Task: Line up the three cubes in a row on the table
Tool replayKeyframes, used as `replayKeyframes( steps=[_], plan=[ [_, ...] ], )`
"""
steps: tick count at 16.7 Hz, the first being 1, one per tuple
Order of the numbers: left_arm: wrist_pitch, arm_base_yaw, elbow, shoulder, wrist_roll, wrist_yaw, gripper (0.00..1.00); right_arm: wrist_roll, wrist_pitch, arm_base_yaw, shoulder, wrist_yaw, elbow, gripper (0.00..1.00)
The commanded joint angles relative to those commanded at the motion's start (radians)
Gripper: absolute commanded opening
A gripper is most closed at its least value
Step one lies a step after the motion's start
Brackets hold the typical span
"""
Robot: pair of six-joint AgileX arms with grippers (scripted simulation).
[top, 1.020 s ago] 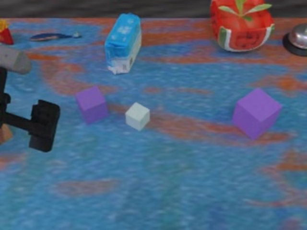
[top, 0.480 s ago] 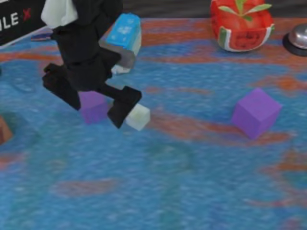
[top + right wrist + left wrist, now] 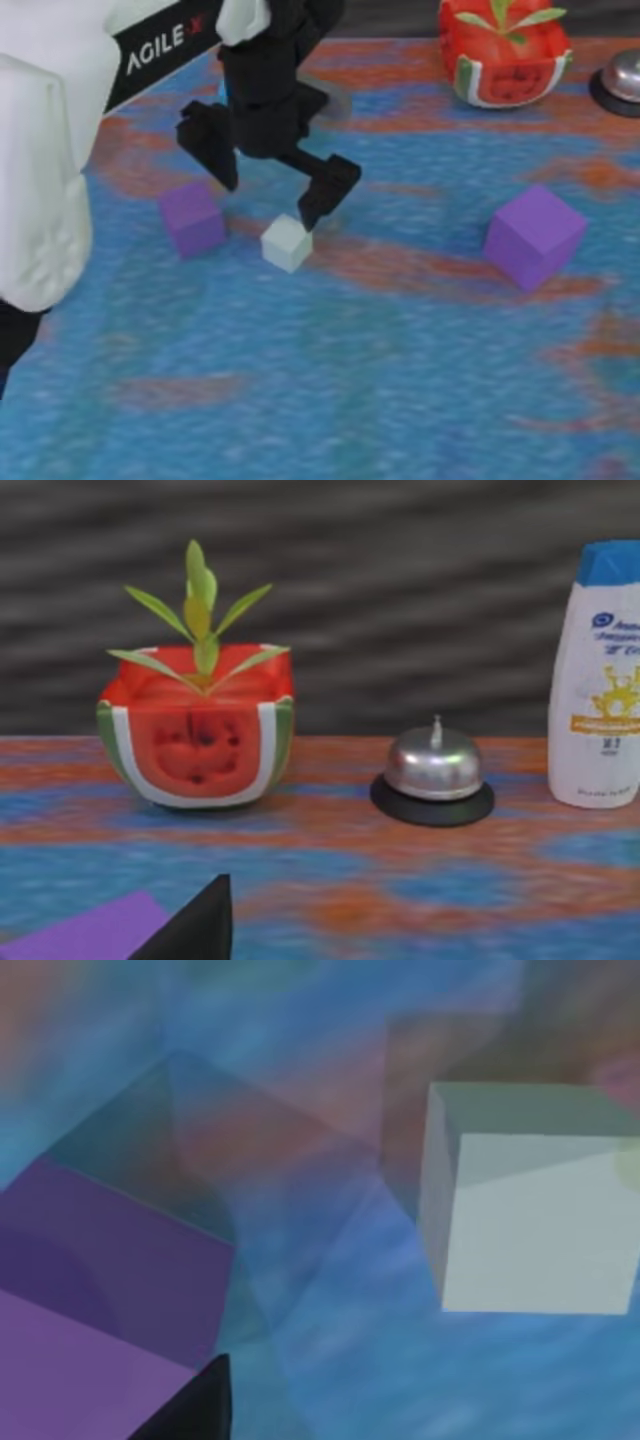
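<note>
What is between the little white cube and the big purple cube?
Nothing. In the top view, only bare table lies between the white cube and the big purple cube.

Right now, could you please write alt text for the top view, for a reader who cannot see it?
The left gripper hangs open above the table, just behind the grey-white cube. The large purple cube sits apart at the right.
</note>
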Motion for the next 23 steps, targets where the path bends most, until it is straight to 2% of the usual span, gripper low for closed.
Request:
replayKeyframes(
  steps=[8,15,21,23],
  plan=[
    [0.021,0.001,0.003,0.012,0.001,-0.004,1.00,0.000,0.000,0.000,0.000,0.000,0.000,1.00],
    [0.282,-0.001,-0.196,0.067,0.002,-0.004,1.00,0.000,0.000,0.000,0.000,0.000,0.000,1.00],
    [0.315,-0.001,-0.225,0.077,0.002,-0.004,1.00,0.000,0.000,0.000,0.000,0.000,0.000,1.00],
    [0.315,-0.001,-0.225,0.077,0.002,-0.004,0.85,0.000,0.000,0.000,0.000,0.000,0.000,1.00]
  ],
)
